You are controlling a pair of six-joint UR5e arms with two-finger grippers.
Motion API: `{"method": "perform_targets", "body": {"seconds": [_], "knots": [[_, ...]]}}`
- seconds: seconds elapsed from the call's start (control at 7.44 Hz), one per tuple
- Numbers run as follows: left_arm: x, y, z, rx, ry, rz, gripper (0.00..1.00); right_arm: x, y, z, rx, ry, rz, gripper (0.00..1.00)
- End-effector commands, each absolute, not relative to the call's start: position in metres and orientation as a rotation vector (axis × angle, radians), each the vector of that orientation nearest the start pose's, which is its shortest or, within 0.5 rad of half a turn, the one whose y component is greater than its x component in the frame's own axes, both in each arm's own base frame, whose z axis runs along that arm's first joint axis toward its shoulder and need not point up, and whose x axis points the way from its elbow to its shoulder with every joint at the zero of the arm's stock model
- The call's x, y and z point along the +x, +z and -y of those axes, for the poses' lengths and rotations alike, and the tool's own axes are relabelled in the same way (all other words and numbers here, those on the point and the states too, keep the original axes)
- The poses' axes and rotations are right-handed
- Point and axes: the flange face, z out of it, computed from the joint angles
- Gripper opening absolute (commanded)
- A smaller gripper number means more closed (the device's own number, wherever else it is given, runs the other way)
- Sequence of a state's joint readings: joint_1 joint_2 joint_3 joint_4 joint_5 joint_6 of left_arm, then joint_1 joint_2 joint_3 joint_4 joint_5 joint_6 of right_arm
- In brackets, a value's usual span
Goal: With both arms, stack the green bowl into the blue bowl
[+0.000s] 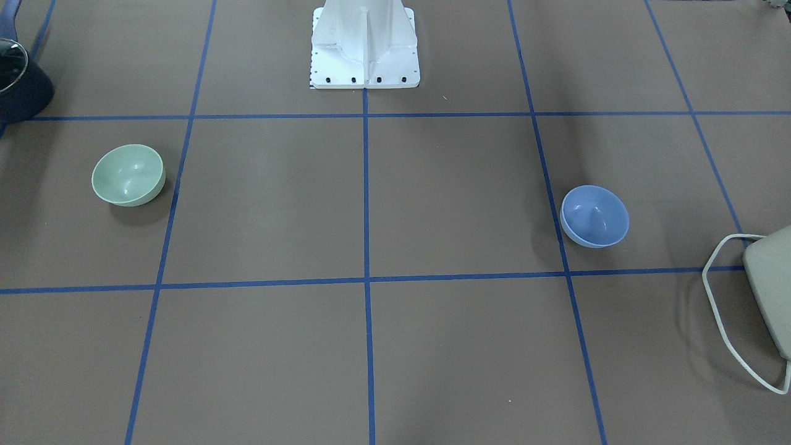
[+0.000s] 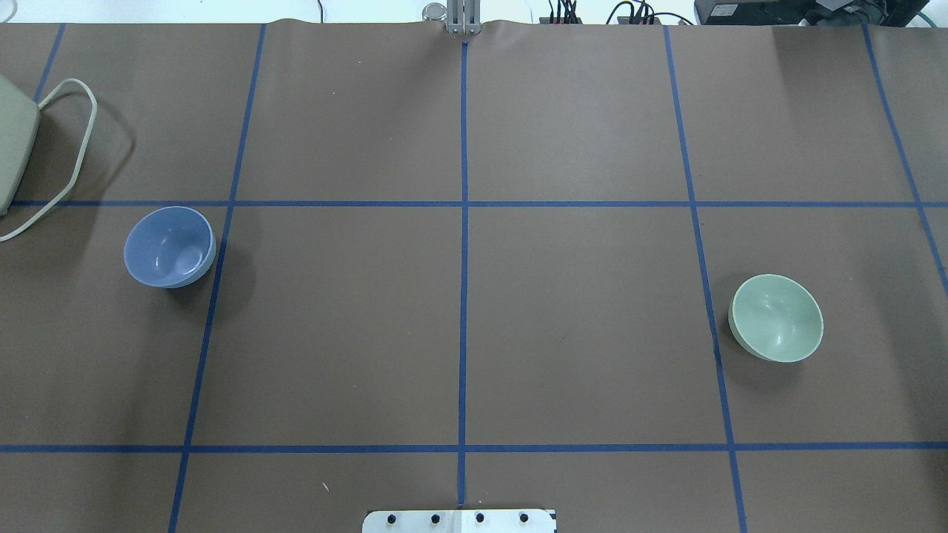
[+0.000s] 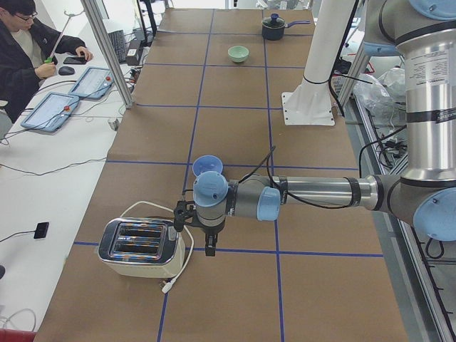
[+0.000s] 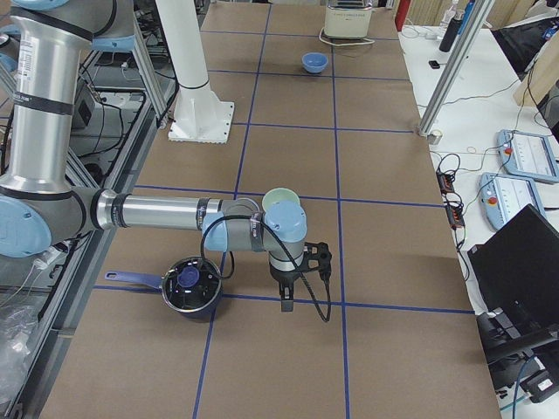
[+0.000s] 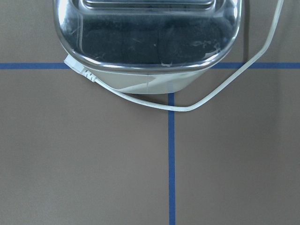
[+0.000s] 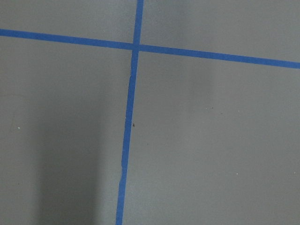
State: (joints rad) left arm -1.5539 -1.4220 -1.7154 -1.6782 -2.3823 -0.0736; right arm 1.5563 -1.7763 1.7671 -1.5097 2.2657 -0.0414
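The pale green bowl sits upright on the brown table on my right side; it also shows in the overhead view. The periwinkle-blue bowl sits upright on my left side. They are far apart. Neither gripper appears in the front or overhead views. In the exterior left view my left gripper hangs above the table just this side of the blue bowl. In the exterior right view my right gripper hangs just this side of the green bowl. Both are open.
A toaster with a white cord lies at the table's left end, close to the left gripper, and fills the top part of the left wrist view. A dark pot stands near the right gripper. The white pedestal stands at the robot's side.
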Motion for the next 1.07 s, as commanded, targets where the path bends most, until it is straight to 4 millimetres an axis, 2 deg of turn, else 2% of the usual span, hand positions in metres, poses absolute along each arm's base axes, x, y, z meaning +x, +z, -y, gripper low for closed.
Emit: {"method": "perform_targets", "body": {"seconds": [0.0,0.54,0.67,0.81,0.94], "knots": [[-0.053,0.638,0.438,0.068,-0.007,-0.813,0.99,0.063,0.653,0.41,0.059,-0.073,0.694,1.0],[-0.052,0.621,0.441,0.103,0.009,-0.812,0.99,0.064,0.653,0.409,0.059,-0.072,0.693,1.0],[-0.053,0.605,0.444,0.155,0.03,-0.815,0.99,0.064,0.648,0.417,0.073,-0.077,0.686,1.0],[-0.053,0.597,0.446,0.187,0.042,-0.814,0.99,0.063,0.625,0.44,0.122,-0.095,0.696,1.0],[-0.053,0.589,0.45,0.249,0.068,-0.814,0.99,0.063,0.617,0.45,0.14,-0.1,0.695,1.0]]}}
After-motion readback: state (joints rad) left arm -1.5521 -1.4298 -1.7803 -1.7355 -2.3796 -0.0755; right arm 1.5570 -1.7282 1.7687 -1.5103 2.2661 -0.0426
